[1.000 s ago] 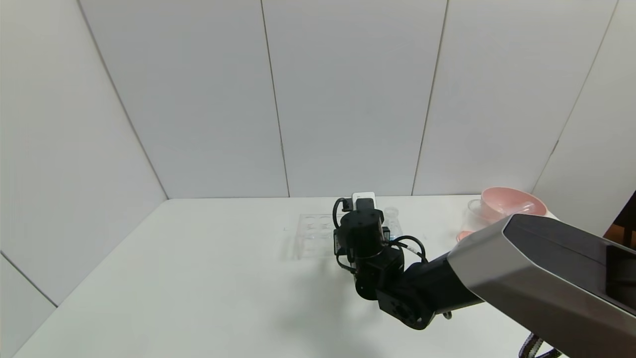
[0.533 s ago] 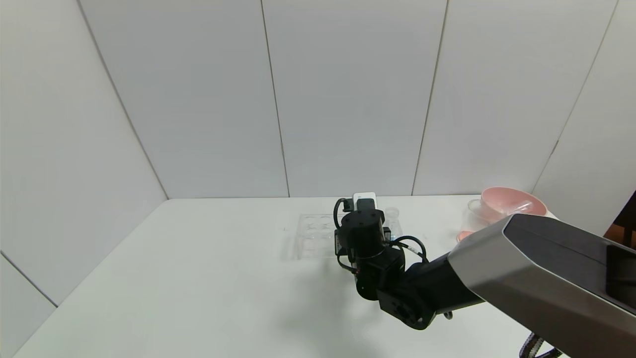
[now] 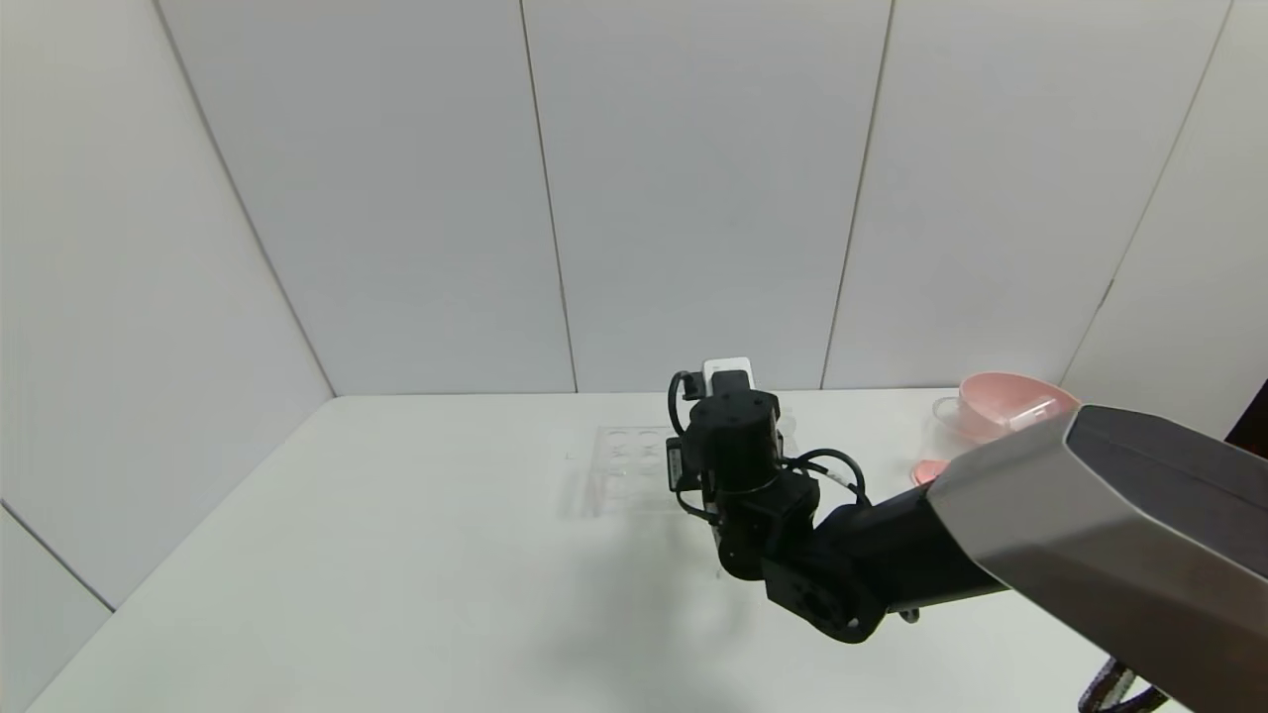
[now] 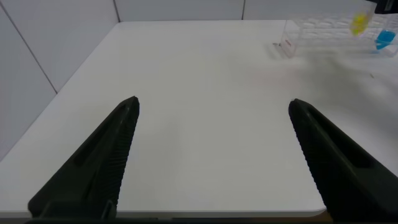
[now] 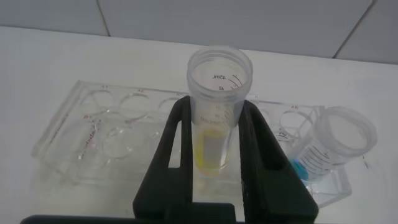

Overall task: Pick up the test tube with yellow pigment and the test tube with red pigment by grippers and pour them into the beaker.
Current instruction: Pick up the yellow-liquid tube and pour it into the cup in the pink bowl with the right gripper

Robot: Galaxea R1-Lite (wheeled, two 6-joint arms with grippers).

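The right gripper point(image 5: 214, 146) pinches the yellow-pigment tube point(image 5: 217, 106), its base showing between the fingers; the left gripper point(image 4: 211, 155) is spread

Head high — wrists low, rack point(image 5: 186, 146) shared

tube rack point(image 3: 624, 465) mid-table, bowl point(image 3: 1001, 404) far right

A white table point(image 3: 396, 555) sits enclosed by pale grey panelled walls point(image 3: 693, 198) with thin seams, meeting its far, left and right edges under even light.
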